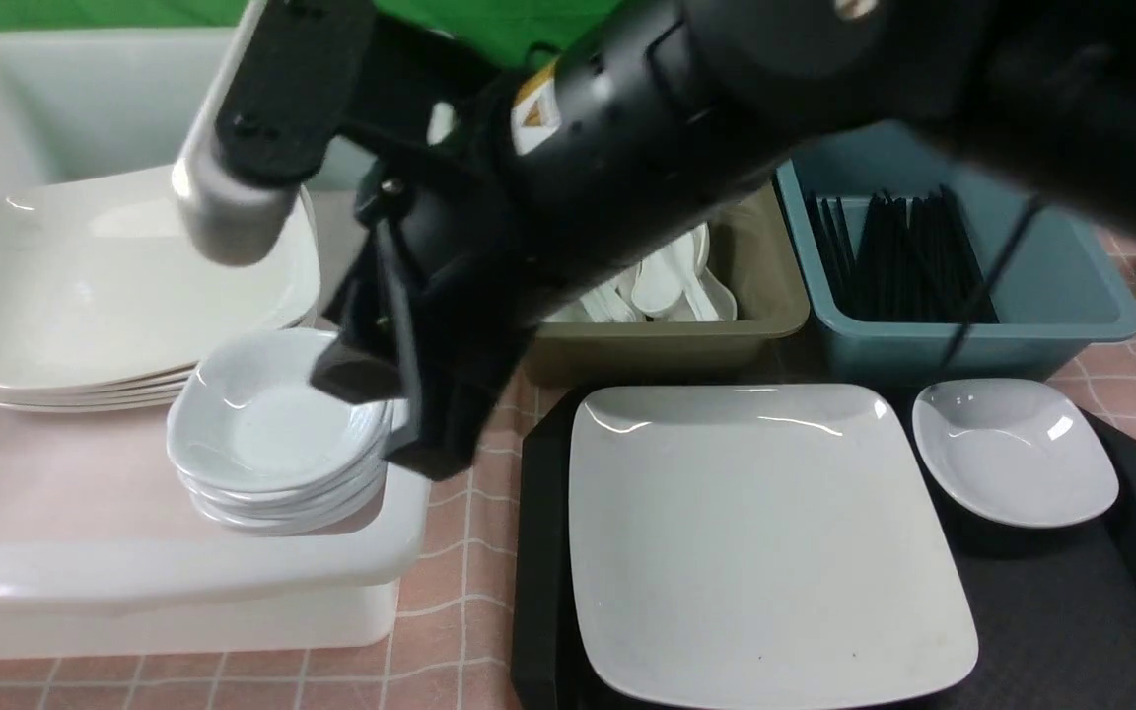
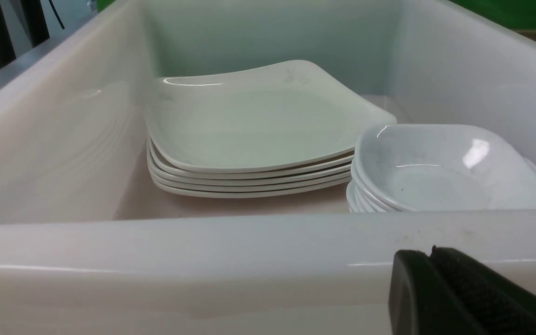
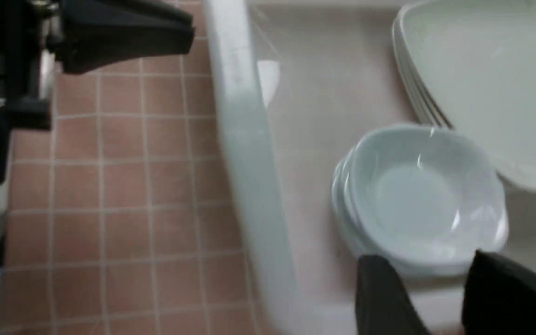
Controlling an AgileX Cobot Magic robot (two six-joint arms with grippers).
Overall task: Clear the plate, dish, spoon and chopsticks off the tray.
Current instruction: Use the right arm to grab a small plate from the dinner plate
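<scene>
While R gripper hangs open & empty over the dish stack in the bin, the plate on the tray lies to its right; L gripper, shut, is farther off.

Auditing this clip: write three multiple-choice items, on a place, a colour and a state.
1. The lone small white rounded-square dish lies: A on the black plastic tray, beside the large white square plate; B inside a bin; C atop the plate.
2. The plastic bin holding the thin black chopsticks is: A olive; B blue; C white.
3. The right gripper is: A shut on a spoon; B open, empty; C shut on a dish.
Answers: A, tray shows under it; B, blue walls surround the sticks; B, fingers apart, gripping nothing.
</scene>
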